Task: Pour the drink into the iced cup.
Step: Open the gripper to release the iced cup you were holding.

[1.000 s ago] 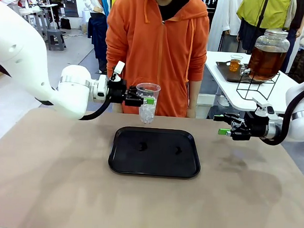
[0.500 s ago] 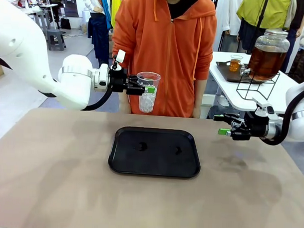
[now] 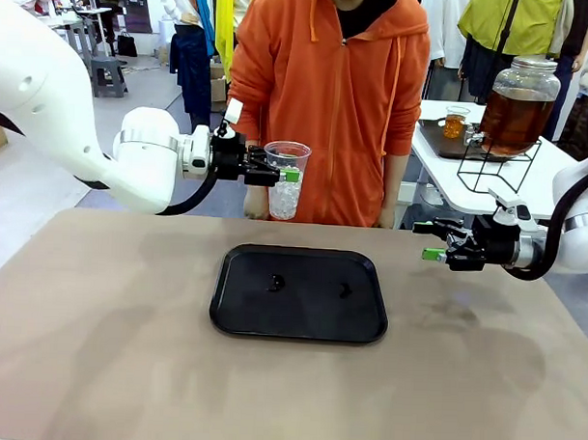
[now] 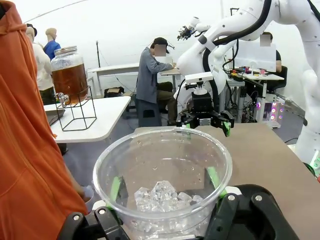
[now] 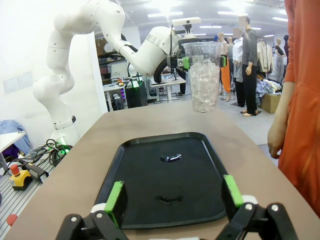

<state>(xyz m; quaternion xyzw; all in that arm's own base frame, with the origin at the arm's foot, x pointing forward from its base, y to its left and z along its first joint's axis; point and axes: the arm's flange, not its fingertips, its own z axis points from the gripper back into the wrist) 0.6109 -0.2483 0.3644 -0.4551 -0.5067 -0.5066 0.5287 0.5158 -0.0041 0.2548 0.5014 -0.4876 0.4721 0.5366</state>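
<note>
- Front view: the left gripper (image 3: 281, 171) is clamped on the clear plastic cup of ice cubes (image 3: 286, 189). It has lifted the cup a little higher, beyond the flat black plastic tray (image 3: 298, 322). The person in the orange hoodie (image 3: 337, 96) has stepped sideways.
- Left wrist view: the cup has ice but no drink. The brown tea-like drink (image 4: 70, 86) sits in the big glass jar with a tap (image 4: 65, 59), well apart, so pouring looks not yet begun.
- Right wrist view: the right gripper (image 5: 173, 197) has its fingers apart, holds nothing, and faces the tray.
</note>
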